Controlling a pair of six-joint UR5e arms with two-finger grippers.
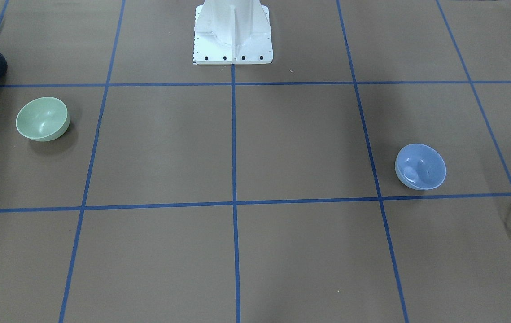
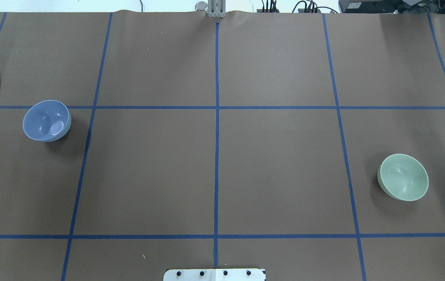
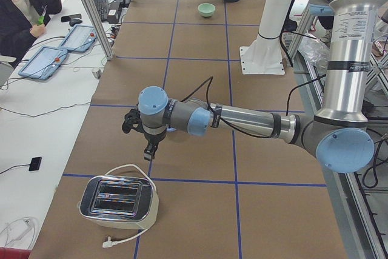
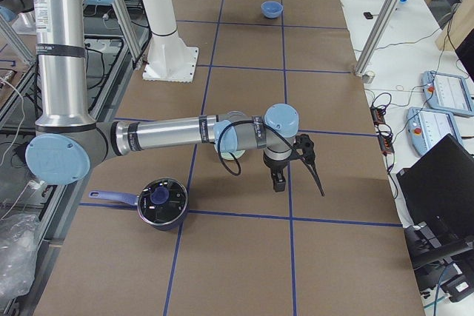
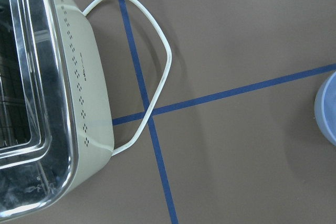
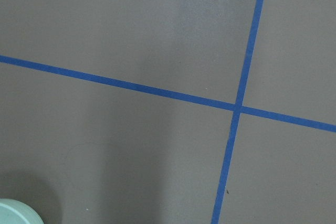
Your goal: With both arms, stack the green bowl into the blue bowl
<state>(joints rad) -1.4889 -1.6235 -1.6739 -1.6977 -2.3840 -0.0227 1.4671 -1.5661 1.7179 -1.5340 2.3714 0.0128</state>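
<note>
The pale green bowl (image 1: 42, 119) stands upright on the brown table on my right side; it also shows in the overhead view (image 2: 403, 176). The blue bowl (image 1: 420, 166) stands upright on my left side and shows overhead too (image 2: 46, 120). Both bowls are empty and far apart. My left gripper (image 3: 150, 148) hangs above the table near the blue bowl, whose rim shows in the left wrist view (image 5: 328, 114). My right gripper (image 4: 278, 180) hangs near the green bowl, whose rim shows in the right wrist view (image 6: 16, 214). I cannot tell if either gripper is open or shut.
A cream toaster (image 3: 118, 204) with a white cord (image 5: 152, 77) stands at my left table end. A dark pot with a lid (image 4: 161, 201) stands at my right end. The white robot base (image 1: 233, 36) is at mid-table. An operator (image 3: 21, 4) sits alongside.
</note>
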